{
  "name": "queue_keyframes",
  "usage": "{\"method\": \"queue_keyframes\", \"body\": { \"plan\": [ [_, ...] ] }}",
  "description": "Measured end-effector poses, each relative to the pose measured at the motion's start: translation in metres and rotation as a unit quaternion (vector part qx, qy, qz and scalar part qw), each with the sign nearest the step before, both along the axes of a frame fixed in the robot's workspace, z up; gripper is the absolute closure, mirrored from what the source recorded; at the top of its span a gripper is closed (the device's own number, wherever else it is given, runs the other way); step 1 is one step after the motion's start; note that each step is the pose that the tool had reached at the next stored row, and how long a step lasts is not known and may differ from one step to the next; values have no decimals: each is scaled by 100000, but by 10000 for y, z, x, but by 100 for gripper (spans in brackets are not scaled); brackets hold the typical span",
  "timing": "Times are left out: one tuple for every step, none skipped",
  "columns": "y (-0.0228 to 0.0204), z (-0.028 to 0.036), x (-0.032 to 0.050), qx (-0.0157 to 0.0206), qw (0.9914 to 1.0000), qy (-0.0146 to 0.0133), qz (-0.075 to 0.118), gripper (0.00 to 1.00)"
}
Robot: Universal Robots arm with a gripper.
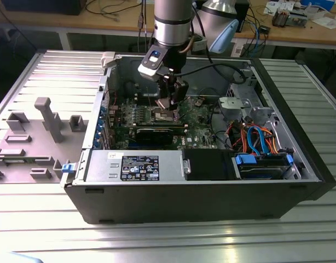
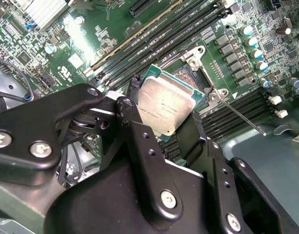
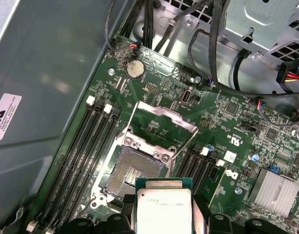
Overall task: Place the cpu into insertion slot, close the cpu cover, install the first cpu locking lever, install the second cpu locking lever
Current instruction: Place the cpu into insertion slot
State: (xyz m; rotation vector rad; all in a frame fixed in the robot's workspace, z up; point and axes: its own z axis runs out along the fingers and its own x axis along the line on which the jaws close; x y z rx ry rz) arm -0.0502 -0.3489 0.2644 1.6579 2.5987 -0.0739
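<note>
Just short of the small dark gold-tinged insertion slot (image 3: 135, 173), black hand (image 2: 161, 111) clamps flat silvery cpu (image 3: 164, 212); slot lies straight ahead, w/ sheet-metal cpu cover (image 3: 161, 116) open beyond.

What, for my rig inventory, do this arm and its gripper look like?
The arm is a silvery-grey cylinder with a dark band and a pale blue joint cap; black cables loop off it. The gripper is matte black, its fingers flat jointed links with silver screws.
</note>
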Motion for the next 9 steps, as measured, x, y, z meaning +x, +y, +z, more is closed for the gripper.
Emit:
{"method": "queue_keyframes", "body": {
  "plan": [
    [0,0,0,1,100000,0,-65,45],
    [0,-1,0,2,100000,-1,-159,45],
    [0,-2,0,2,100000,1,-273,45],
    [0,-2,0,2,100000,0,-314,45],
    [0,-2,0,1,99999,-2,-355,45],
    [0,-3,0,1,99999,-1,-441,45],
    [0,-3,0,3,99999,0,-514,45],
    [0,-4,0,2,99998,-1,-584,45],
    [0,-4,0,1,99998,-1,-623,45]
  ]
}}
